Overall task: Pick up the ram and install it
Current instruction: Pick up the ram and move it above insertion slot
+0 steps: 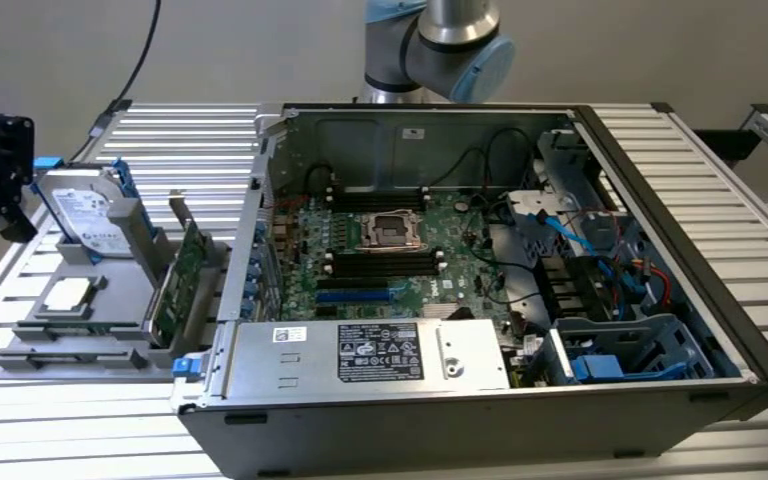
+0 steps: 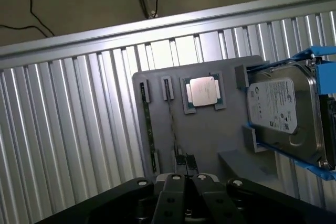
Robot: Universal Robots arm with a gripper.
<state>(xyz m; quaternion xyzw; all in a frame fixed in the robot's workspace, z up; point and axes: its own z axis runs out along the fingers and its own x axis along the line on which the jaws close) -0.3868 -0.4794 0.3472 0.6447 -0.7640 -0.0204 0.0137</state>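
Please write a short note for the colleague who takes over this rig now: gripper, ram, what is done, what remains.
Gripper: shut, empty, hovering over the grey tray.
Ram: stands on edge in the tray, next to the expansion card; untouched.
Computer case: open, motherboard exposed.
Done: nothing yet.
Left: pick up the ram, install it.
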